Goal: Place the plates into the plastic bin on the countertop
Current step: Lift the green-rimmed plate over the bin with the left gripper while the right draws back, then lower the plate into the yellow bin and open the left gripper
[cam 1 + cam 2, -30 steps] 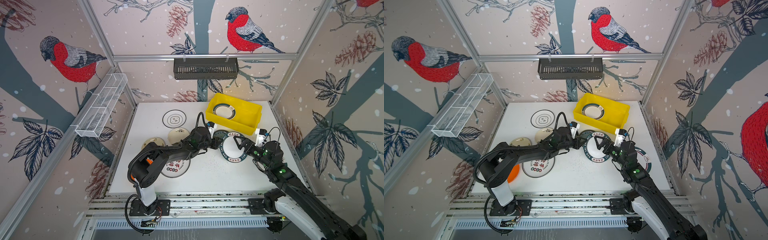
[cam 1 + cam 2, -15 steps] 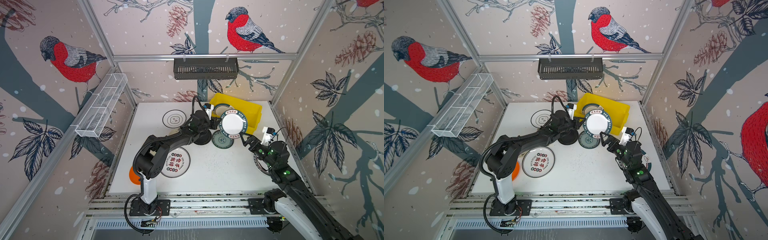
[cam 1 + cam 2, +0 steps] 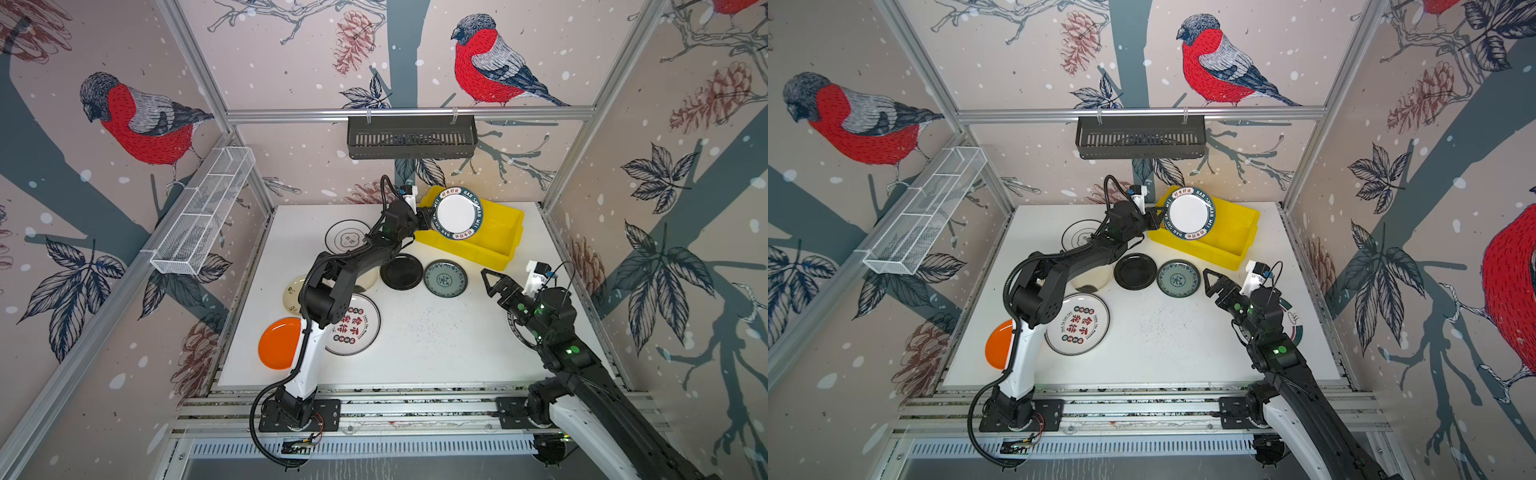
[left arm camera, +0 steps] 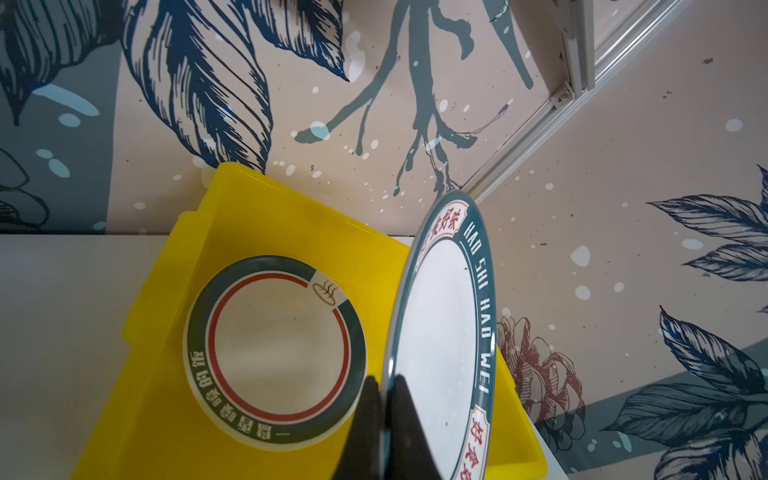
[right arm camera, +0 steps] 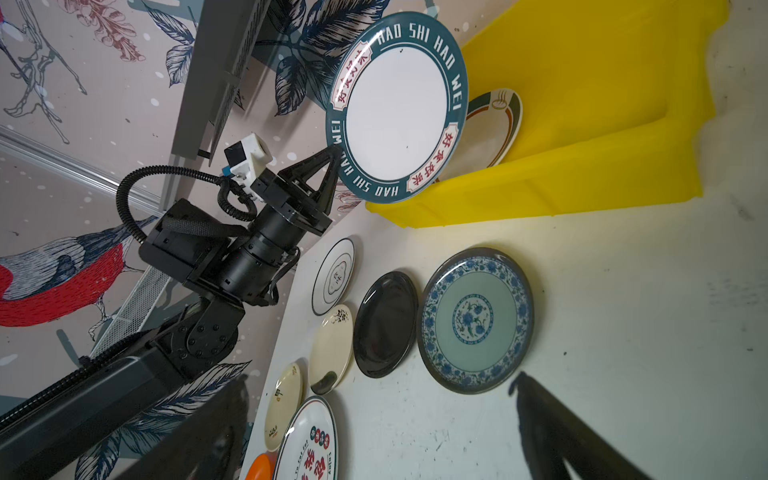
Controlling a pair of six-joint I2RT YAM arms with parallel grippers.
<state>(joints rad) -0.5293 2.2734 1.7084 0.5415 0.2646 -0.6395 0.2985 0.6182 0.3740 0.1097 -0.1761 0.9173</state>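
Raised off the countertop (image 3: 436,353) a second ago, the lettered plate (image 3: 456,212) now hangs over the plastic bin (image 3: 494,243), and your right gripper (image 3: 492,284) has backed away toward the countertop's right side.

You see the white speckled countertop in both top views, with the yellow bin angled at its far side, right of centre. Loose plates lie flat across the left and middle. A red-character plate (image 3: 353,328) is nearest you and an orange plate (image 3: 276,343) sits by the left edge. A black plate (image 3: 401,271) and a teal-patterned plate (image 3: 445,278) lie side by side just before the bin.

Inside the bin, the left wrist view shows a ringed plate (image 4: 274,349) flat on the floor. The lettered plate stands tilted almost on edge above it, its white face turned toward the top cameras.

Your left gripper (image 3: 428,218) is clamped on that plate's rim, a finger on each face. Your right gripper is spread wide and empty, above bare countertop just beside the teal-patterned plate.
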